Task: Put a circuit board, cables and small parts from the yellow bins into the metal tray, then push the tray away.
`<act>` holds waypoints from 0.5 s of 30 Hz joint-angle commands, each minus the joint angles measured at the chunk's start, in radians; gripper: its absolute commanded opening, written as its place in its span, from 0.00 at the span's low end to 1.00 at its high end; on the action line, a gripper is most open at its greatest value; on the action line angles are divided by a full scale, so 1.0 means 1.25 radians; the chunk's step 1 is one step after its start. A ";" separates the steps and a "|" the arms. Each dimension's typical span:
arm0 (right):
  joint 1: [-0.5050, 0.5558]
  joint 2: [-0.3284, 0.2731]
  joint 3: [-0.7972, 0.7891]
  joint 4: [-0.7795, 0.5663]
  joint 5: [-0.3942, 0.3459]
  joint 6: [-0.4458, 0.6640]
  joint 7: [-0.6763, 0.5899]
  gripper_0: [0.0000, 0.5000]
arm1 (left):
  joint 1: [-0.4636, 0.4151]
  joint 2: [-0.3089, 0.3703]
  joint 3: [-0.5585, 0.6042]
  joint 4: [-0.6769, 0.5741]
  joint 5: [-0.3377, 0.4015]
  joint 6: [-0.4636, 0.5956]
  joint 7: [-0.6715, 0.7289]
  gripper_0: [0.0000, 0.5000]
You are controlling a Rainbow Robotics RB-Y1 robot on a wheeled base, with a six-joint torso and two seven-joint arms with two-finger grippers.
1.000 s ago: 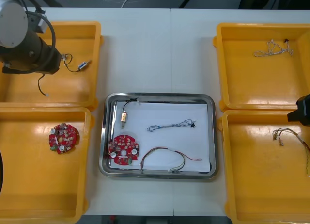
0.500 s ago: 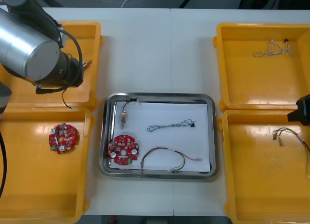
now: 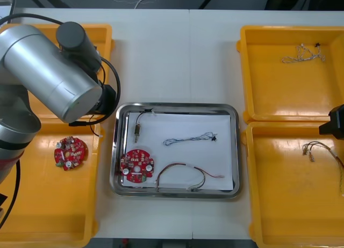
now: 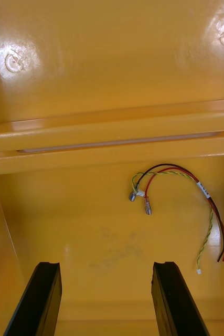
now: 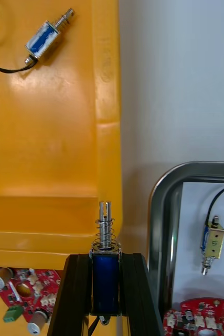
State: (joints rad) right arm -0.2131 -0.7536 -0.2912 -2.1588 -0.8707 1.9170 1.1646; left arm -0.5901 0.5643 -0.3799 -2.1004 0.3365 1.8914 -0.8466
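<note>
**Tray's nearly loaded, one more part on the way**

Watching from above the desk [image 3: 177,55]. The yellow bins [image 3: 54,205] flank the metal tray [image 3: 174,107], which hasn't been pushed away yet, so that step is left.

On the tray's white inside there's already a round red circuit board [image 3: 136,166], a red and yellow cable [image 3: 183,175], a twisted blue and white cable [image 3: 188,138] and a small metal part [image 3: 137,130] on a black lead. Looks mostly loaded to me.

The left gripper [image 5: 105,260] has its fingers clamped on a blue-bodied metal part [image 5: 106,273] with a spring. It hangs over the left bins' rim, just beside the tray's corner. The right gripper [image 4: 105,268] is parked over the near right bin, fingers apart and holding nothing.

Compared with a second ago, the left arm [image 3: 51,71] has swung from the far left bin toward the tray. The tray's contents and the right gripper look unchanged.
</note>
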 commanded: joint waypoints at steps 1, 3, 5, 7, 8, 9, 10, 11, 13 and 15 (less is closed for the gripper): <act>0.010 -0.033 -0.026 -0.008 -0.007 0.002 -0.037 1.00 | 0.007 -0.042 -0.043 -0.032 -0.034 0.000 0.099 0.00; 0.010 -0.033 -0.026 -0.008 -0.007 0.002 -0.037 1.00 | 0.008 -0.061 -0.059 -0.032 -0.053 0.000 0.104 0.00; 0.010 -0.033 -0.026 -0.008 -0.007 0.002 -0.037 1.00 | 0.008 -0.083 -0.072 -0.030 -0.069 0.001 0.105 0.00; 0.010 -0.033 -0.026 -0.008 -0.007 0.002 -0.037 1.00 | 0.008 -0.098 -0.075 -0.030 -0.077 0.004 0.108 0.00; 0.010 -0.033 -0.026 -0.008 -0.007 0.002 -0.037 1.00 | 0.008 -0.112 -0.077 -0.030 -0.084 0.009 0.108 0.00; 0.010 -0.033 -0.026 -0.008 -0.007 0.002 -0.037 1.00 | 0.008 -0.118 -0.079 -0.030 -0.088 0.010 0.108 0.00; 0.010 -0.033 -0.026 -0.008 -0.007 0.002 -0.037 1.00 | 0.009 -0.132 -0.084 -0.030 -0.100 0.014 0.107 0.00; 0.010 -0.033 -0.026 -0.008 -0.007 0.002 -0.037 1.00 | 0.008 -0.145 -0.089 -0.028 -0.111 0.017 0.105 0.00; 0.010 -0.033 -0.026 -0.008 -0.007 0.002 -0.037 1.00 | 0.008 -0.158 -0.095 -0.027 -0.122 0.021 0.105 0.00; 0.010 -0.033 -0.026 -0.008 -0.007 0.002 -0.037 1.00 | 0.009 -0.189 -0.108 -0.021 -0.146 0.023 0.099 0.00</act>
State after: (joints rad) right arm -0.2131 -0.7538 -0.2923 -2.1587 -0.8708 1.9170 1.1646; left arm -0.5889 0.3940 -0.4802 -2.1010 0.1918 1.9087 -0.7661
